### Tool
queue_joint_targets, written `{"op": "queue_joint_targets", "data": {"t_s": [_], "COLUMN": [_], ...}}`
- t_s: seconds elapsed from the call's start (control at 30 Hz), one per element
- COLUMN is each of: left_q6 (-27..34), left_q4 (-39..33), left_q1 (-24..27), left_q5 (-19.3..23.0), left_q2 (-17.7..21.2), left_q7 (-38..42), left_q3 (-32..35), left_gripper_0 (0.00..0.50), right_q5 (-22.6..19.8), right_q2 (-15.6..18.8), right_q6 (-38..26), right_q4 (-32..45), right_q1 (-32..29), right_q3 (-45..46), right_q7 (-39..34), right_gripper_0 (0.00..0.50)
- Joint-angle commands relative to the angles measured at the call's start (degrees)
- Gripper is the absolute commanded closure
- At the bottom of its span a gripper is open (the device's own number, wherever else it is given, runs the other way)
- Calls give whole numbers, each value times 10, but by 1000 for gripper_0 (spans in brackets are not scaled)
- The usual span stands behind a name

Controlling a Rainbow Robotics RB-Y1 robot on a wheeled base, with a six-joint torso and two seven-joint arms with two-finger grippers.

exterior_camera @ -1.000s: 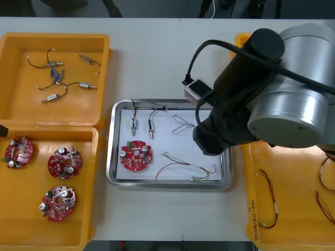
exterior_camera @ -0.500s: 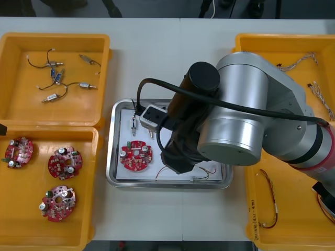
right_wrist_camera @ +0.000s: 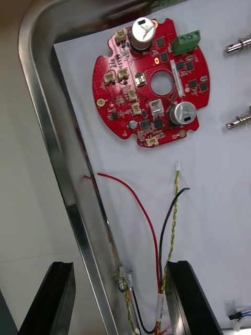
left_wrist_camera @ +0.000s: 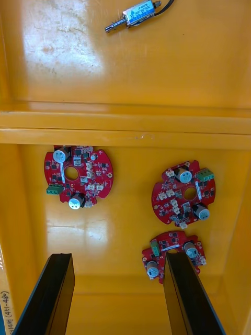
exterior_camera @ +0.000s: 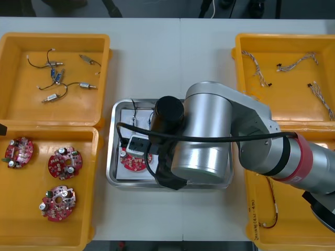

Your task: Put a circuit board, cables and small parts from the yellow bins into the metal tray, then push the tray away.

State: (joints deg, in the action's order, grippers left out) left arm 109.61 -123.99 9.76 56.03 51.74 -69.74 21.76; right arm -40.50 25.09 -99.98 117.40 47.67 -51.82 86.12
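Observation:
The metal tray, white inside, sits in the middle of the table with my right arm lying across most of it. A round red circuit board lies in the tray beside a red and yellow cable with a black wire. Two small metal parts rest past the board. My right gripper is open and straddles the tray's rim, one finger over the table and one over the white lining. My left gripper hangs open above three boards in the near left bin.
The far left yellow bin holds several small metal parts. Three boards lie in the near left bin. Cables lie in both right bins, the far one and the near one. A blue and white cable end lies by my right finger.
My right arm has swung left and toward the tray's near left corner. It now covers the cables and parts that showed in the tray a second ago.

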Motion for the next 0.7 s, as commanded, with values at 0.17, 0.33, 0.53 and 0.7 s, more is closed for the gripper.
{"op": "queue_joint_targets", "data": {"t_s": [0.17, 0.33, 0.53, 0.7], "left_q6": [4, 4, 4, 4], "left_q4": [-16, -16, -16, -16], "left_q1": [-12, -12, -12, -12], "left_q5": [-6, -6, -6, -6], "left_q2": [-5, -5, -5, -5], "left_q7": [-43, -43, -43, -43], "left_q3": [18, 18, 18, 18], "left_gripper_0": [0, 0, 0, 0], "right_q5": [21, 16, 41, 46], "right_q2": [-5, 6, 10, 15], "right_q6": [17, 41, 75, 88], "right_q4": [-2, -6, -14, -21], "right_q1": [21, 20, 20, 20], "right_q3": [-80, -100, -138, -151], "right_q7": [32, 34, 34, 35], "right_gripper_0": [0, 0, 0, 0]}}
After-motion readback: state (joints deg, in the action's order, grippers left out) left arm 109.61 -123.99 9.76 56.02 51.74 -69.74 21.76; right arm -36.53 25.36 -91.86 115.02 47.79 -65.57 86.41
